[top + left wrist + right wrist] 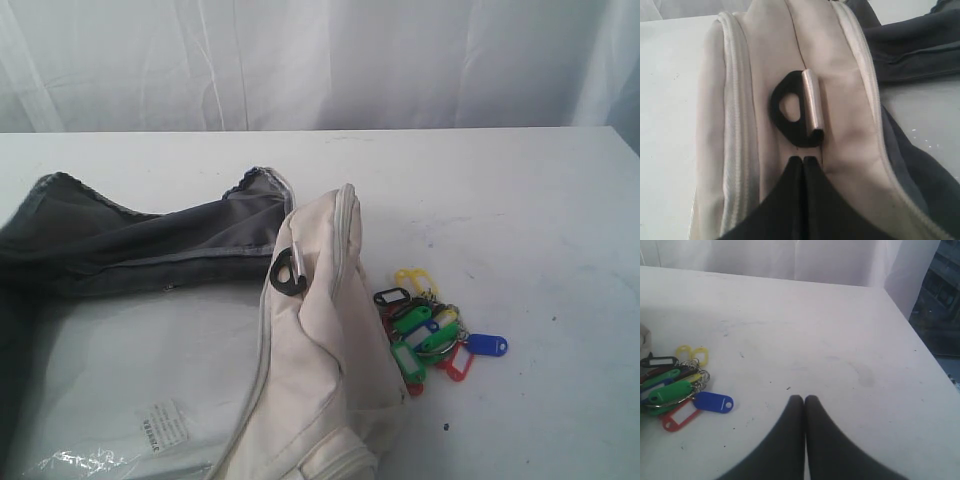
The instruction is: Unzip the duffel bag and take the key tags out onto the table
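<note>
The cream duffel bag (pixel 320 340) lies open on the left of the table (pixel 520 200), its dark grey lining (pixel 130 245) folded back. The key tags (pixel 430 330) lie in a bunch on the tabletop just right of the bag, also seen as key tags (pixel 675 387) in the right wrist view. My left gripper (pixel 803 159) is nearly shut, most likely on something thin, right by the bag's black D-ring clip (pixel 792 112) on the duffel bag (pixel 840 75). My right gripper (pixel 803 398) is shut and empty over bare table, a short way from the tags. Neither gripper shows in the exterior view.
A clear plastic wrapper with a label (pixel 160 425) lies inside the bag. A white curtain (pixel 320 60) hangs behind the table. The table's edge (pixel 920 340) and a dark drop beyond it show in the right wrist view.
</note>
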Controlling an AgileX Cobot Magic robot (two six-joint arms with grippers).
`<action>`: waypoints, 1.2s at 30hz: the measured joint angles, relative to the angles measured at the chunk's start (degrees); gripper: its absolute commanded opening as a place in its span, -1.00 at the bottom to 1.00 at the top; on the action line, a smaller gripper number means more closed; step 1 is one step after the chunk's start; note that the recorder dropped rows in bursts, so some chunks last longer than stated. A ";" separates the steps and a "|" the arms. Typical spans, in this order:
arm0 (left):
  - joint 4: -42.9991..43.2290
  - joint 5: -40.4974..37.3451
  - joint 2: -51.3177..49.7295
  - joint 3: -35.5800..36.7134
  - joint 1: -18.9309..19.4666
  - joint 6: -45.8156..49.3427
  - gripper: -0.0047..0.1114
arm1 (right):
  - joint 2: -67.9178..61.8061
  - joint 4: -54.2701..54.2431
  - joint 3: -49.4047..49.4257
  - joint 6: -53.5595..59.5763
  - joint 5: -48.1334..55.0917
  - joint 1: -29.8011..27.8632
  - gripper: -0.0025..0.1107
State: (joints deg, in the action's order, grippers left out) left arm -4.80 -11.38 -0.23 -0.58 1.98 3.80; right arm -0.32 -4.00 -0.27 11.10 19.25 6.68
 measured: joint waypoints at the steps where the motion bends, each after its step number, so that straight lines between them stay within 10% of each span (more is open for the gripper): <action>1: 0.00 0.00 0.00 0.00 0.00 0.00 -0.92 | 0.00 0.00 0.00 0.00 0.00 0.00 -0.96; 36: 0.00 0.00 0.00 0.00 0.00 -0.10 -0.92 | 0.00 -0.36 0.00 -8.50 0.14 0.00 -0.96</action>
State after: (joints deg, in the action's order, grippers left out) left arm -4.80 -11.38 -0.23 -0.58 1.98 3.70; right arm -0.32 -4.37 -0.27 2.60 19.39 6.68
